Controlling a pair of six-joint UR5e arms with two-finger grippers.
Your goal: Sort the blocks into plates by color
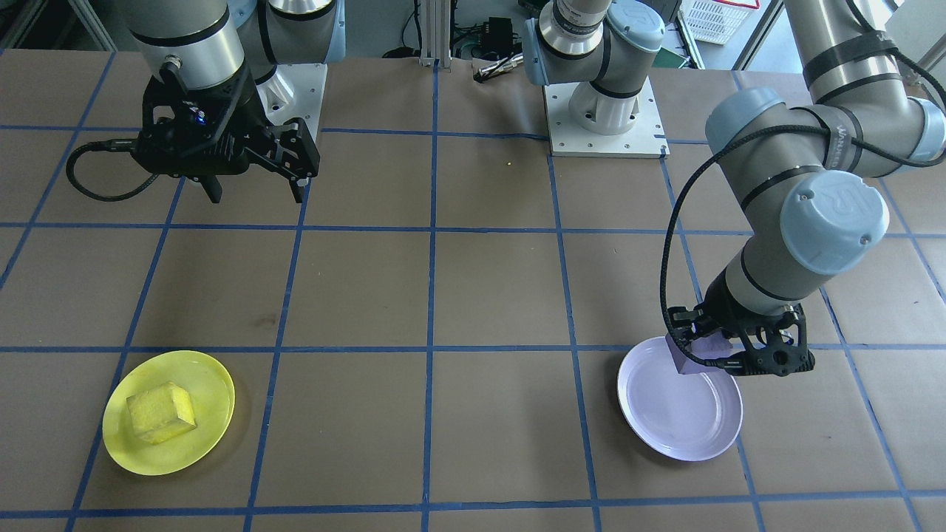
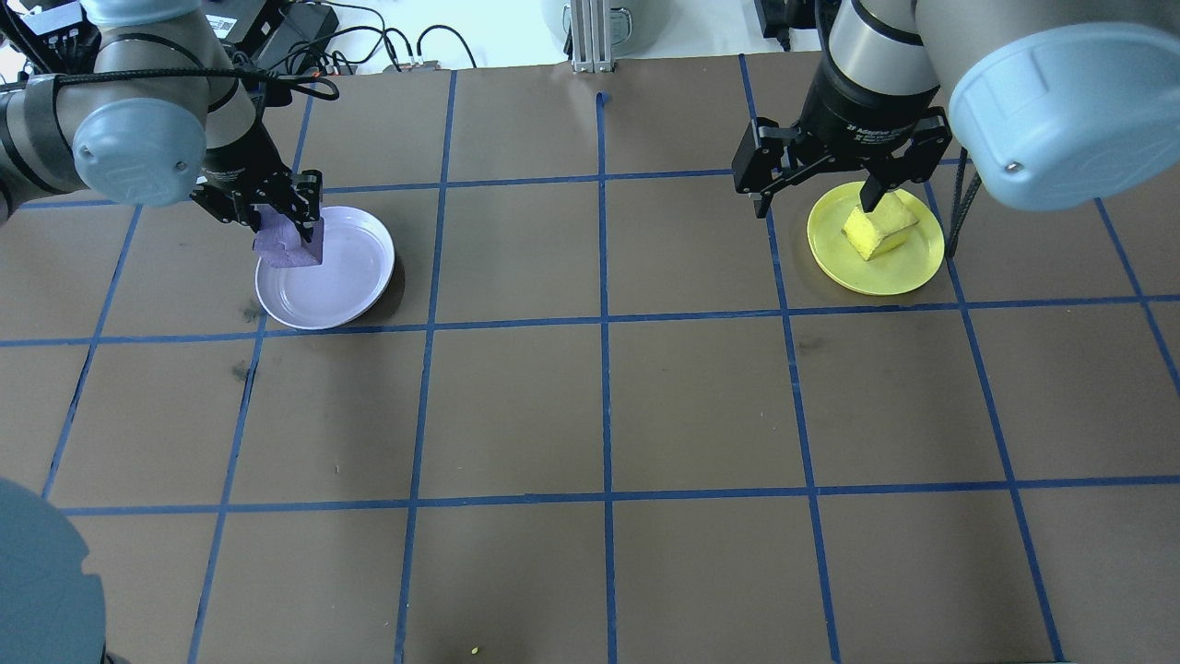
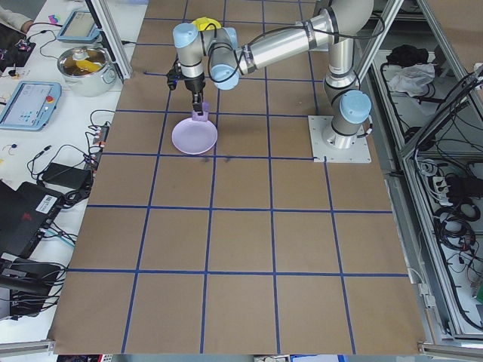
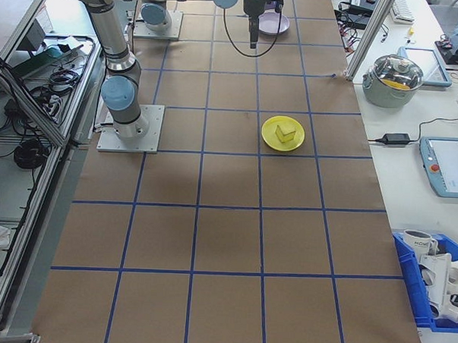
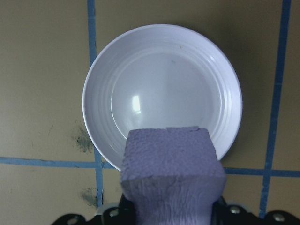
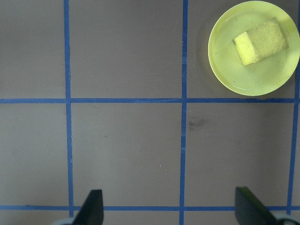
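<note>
Yellow block point(image 1: 160, 411) sits in the yellow plate point(image 1: 211, 388), my right gripper point(image 1: 255, 188) hangs clear, jaws spread. My left gripper point(image 1: 720, 355) pinches the purple block point(image 1: 691, 358) over the lavender plate's point(image 1: 684, 425) rim. Only the release is left, I judge.

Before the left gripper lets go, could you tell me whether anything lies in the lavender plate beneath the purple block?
Nothing visible does. The left gripper holds the purple block over the near rim of the lavender plate, whose bowl is bare in the wrist view.

one block point(image 1: 160, 412) in right plate point(image 1: 211, 380) | other block point(image 1: 698, 353) over left plate point(image 1: 684, 436)
</note>
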